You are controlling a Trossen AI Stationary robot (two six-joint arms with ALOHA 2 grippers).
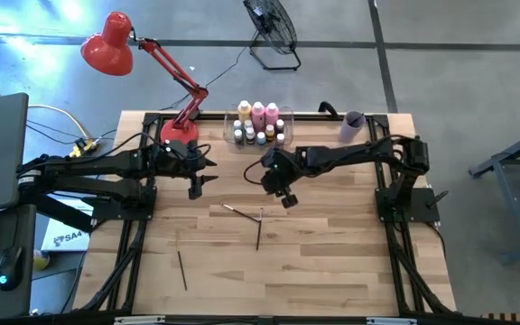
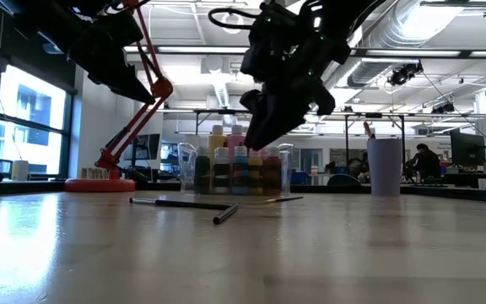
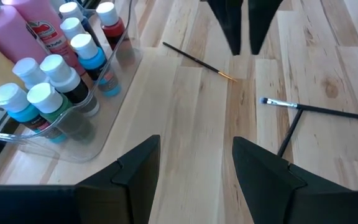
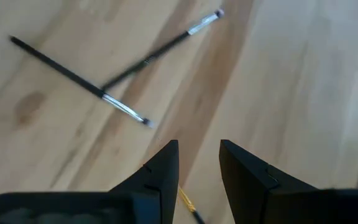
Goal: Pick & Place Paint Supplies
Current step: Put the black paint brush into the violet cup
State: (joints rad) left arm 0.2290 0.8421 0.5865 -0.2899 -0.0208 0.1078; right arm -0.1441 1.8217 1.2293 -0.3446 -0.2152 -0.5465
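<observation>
The clear bin [image 1: 260, 128] at the far middle holds the pink and yellow-orange paint bottles [image 1: 258, 113] and several tiny white-capped bottles [image 3: 55, 81]. Two paintbrushes lie crossed on the table [image 1: 258, 221], also seen in the right wrist view [image 4: 98, 90]. Another brush [image 1: 181, 269] lies near the front left. A thin brush with an orange ferrule [image 3: 197, 60] lies under my right gripper [image 1: 287, 197], which hovers above the table, slightly open and empty. My left gripper [image 1: 195, 185] hovers open and empty to the left of the bin's front.
A red desk lamp [image 1: 181, 126] stands at the far left, its arm reaching beyond the table. A lilac cup [image 1: 353, 126] stands at the far right. Bare wood lies in front of the brushes toward the near edge.
</observation>
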